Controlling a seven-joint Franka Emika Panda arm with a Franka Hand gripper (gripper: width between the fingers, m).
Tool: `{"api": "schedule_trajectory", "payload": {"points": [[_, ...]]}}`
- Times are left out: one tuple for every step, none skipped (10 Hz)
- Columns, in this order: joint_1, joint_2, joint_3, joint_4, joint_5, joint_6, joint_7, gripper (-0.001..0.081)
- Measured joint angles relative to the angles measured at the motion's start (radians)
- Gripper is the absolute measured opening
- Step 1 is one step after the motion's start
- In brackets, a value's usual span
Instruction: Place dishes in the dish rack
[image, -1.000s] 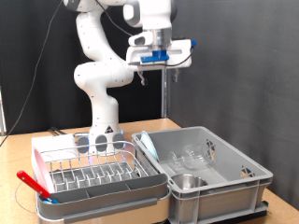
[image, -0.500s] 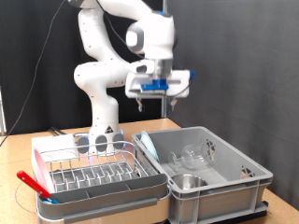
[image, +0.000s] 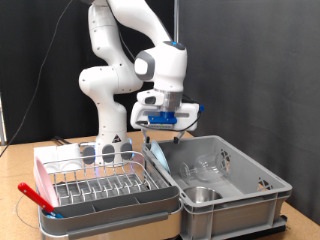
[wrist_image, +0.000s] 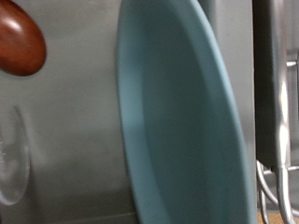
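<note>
— Well, where was the arm when the shutter clicked?

— Low over the grey crate on the worktop, its end effector hanging above the crate's rim on the exterior view's left, just over a pale teal plate that leaned on edge against that wall. Its fingers were spread wide; nothing showed between them.

— And the dishes?

— Lying in the crate: the steel bowl at the near end, the clear wine glass farther back. The wrist view was filled by the teal plate seen close, with a brown rounded object and a glass rim beside it against grey plastic.

— The dish rack?

— It sat to the exterior view's left of the crate, a wire grid on its grey tray, and a red-handled utensil across the near corner.
</note>
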Motion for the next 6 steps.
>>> {"api": "schedule_trajectory", "payload": {"points": [[-0.007,0.025,0.0,-0.004,-0.011,0.021,0.0,0.0811],[-0.013,0.045,0.0,-0.006,-0.015,0.037,0.0,0.0811],[-0.015,0.059,0.0,-0.006,-0.015,0.047,0.0,0.0811],[-0.015,0.069,-0.001,-0.006,-0.015,0.053,0.0,0.0811],[-0.016,0.075,-0.001,-0.006,-0.015,0.057,0.0,0.0811],[-0.018,0.078,-0.001,-0.006,-0.016,0.057,0.0,0.0811]]}}
